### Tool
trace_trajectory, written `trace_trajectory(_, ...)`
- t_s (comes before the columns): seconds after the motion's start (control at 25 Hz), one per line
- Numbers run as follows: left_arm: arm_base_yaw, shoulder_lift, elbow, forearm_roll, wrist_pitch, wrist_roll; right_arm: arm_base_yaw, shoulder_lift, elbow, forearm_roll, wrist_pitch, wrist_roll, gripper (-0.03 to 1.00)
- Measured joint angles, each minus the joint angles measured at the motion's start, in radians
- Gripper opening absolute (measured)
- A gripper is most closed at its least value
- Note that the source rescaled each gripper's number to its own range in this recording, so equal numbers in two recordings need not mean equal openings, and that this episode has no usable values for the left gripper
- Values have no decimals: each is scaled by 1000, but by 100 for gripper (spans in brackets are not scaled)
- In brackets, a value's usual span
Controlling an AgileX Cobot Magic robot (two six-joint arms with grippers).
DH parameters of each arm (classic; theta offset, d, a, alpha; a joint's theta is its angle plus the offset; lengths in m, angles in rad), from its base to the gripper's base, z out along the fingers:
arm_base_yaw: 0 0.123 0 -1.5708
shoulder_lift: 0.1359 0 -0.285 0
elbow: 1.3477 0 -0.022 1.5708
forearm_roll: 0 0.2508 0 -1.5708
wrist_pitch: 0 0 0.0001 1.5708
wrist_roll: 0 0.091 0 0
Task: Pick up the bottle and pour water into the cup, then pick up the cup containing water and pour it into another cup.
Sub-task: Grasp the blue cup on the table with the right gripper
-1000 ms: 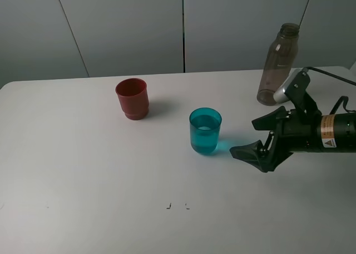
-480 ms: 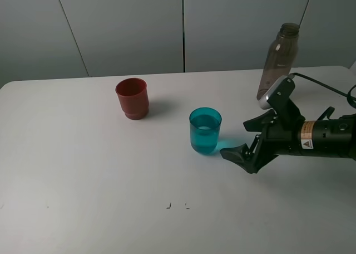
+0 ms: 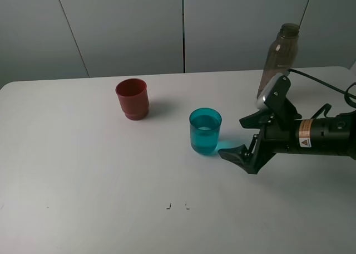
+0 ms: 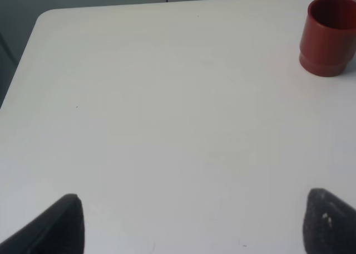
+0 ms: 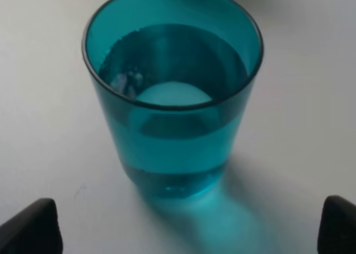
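Observation:
The teal cup (image 3: 205,131) stands upright mid-table with water in it; it fills the right wrist view (image 5: 172,92). My right gripper (image 3: 237,136) is open, just right of the cup, jaws spread toward it, not touching. The red cup (image 3: 132,98) stands upright to the back left and shows in the left wrist view (image 4: 328,35). The grey-brown bottle (image 3: 278,60) stands upright at the back right, behind my right arm. My left gripper (image 4: 192,223) is open over bare table, out of the exterior high view.
The white table (image 3: 89,170) has a grey wall behind it. Small dark marks (image 3: 177,205) lie near the front middle. A black cable (image 3: 322,87) runs along my right arm.
My right gripper has moved left toward the teal cup, closing the gap; most of the move was in the first half second. Cups and bottle have not moved.

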Motion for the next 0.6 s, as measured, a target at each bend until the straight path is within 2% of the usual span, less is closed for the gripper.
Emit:
trace_trajectory(0.28, 0, 0, 0, 0, 0, 0, 1, 127, -73, -76, -33, -7, 100)
trace_trajectory(0.6, 0, 0, 0, 0, 0, 0, 1, 192, -115, -79, -73, -7, 100)
